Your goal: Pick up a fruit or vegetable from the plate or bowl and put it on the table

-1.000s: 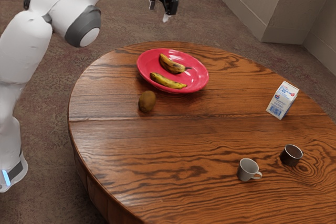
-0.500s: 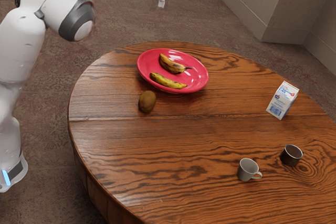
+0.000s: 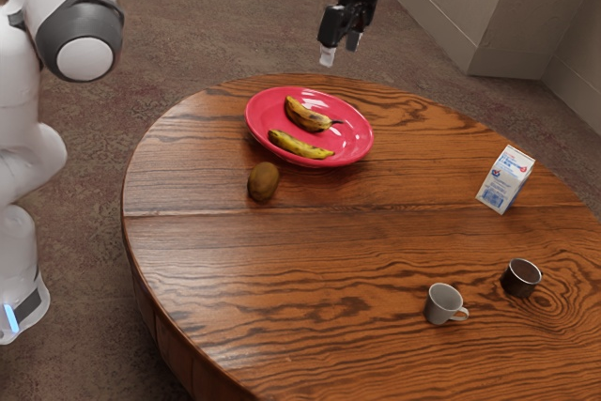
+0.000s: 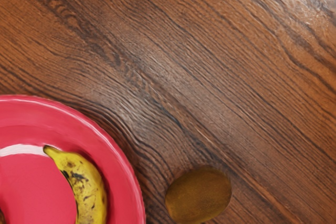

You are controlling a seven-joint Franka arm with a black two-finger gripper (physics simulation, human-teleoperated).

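High above the table's far edge, my gripper [image 3: 340,50] is open, its two fingers apart and nothing between them. The red plate [image 3: 353,146] holds two spotted yellow bananas: one [image 3: 306,116] toward the far side, the other [image 3: 299,146] nearer the kiwi. That brown kiwi [image 3: 264,181] rests on the wooden table [image 3: 310,241], just outside the plate. From my hand, the wrist view takes in part of the plate [image 4: 123,174], a banana [image 4: 86,190] inside its rim, and the kiwi [image 4: 198,195] beside it on the wood.
A milk carton [image 3: 505,179] stands toward the exterior view's right. Closer to that camera are a white mug [image 3: 442,303] and a dark cup [image 3: 520,278], near each other. Bare wood lies between the kiwi and the mug.
My hand has swung toward the exterior view's right and come lower, after turning edge-on and rising partly out of the picture half a second ago. Plate, bananas and kiwi have stayed put.
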